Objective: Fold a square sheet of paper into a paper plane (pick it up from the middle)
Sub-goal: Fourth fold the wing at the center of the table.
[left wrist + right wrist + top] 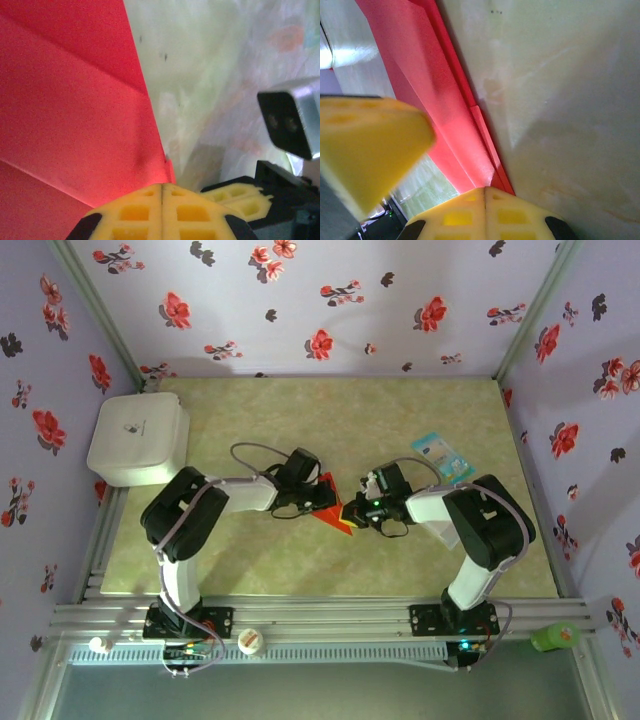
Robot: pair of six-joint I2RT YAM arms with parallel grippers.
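Flowered wallpaper closes in a mottled green-beige table, with a white box at its far left and a light-blue packet to the right. The red paper lies in the middle of the table between the two arms, already folded into a pointed wedge with diagonal creases across it. The left gripper meets it from the left and the right gripper from the right. In the left wrist view the yellow fingertips are pressed together with no gap, and a corner of the paper runs into the seam between them, so the jaws appear pinched on that edge. The right wrist view shows the same: pads closed flat, the narrow folded edge of the paper ending right at their tips. The task seems to be midway, at a crease being set or an edge gripped for the next fold. The next move likely calls for one gripper to anchor the paper while the other carries its edge over to the centre crease without tearing or skewing it.
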